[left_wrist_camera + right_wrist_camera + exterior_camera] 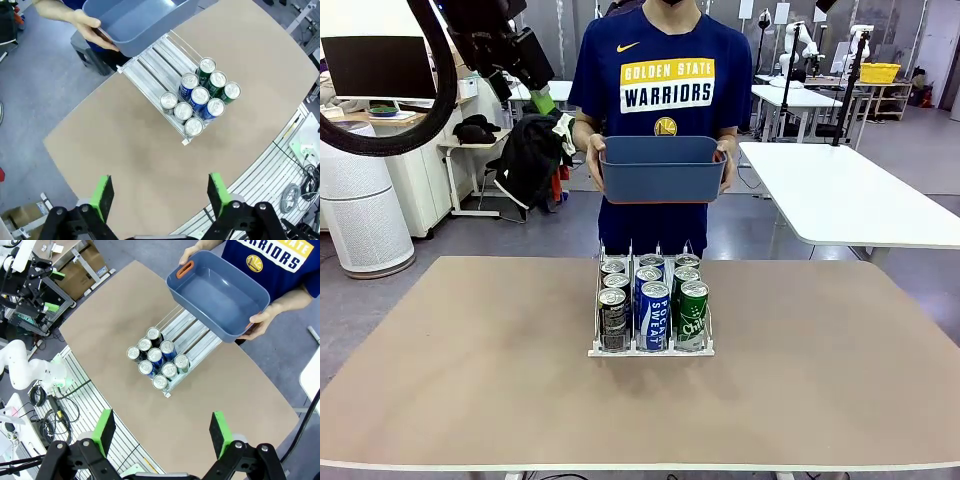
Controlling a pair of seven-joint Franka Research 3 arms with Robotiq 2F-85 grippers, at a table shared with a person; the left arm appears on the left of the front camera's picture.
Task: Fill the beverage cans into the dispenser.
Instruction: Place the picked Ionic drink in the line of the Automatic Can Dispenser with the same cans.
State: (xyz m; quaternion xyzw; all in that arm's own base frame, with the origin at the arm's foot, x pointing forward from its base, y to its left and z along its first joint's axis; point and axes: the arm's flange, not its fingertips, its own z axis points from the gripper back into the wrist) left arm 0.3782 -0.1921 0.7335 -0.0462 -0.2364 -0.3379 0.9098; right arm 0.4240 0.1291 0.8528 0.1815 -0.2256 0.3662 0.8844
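The beverage cans stand upright in the dispenser at the table's middle, packed at its near end: black in the left lane, blue in the middle lane, green in the right lane. From above, the cans show silver tops, and the dispenser's far lane halves are bare. My left gripper hangs open high above the table, nothing between its fingers. My right gripper is also open and high, holding nothing.
A person at the far side holds an empty dark blue tub in both hands, above the dispenser's far end. The tan tabletop is bare around the rack. A white table stands back right.
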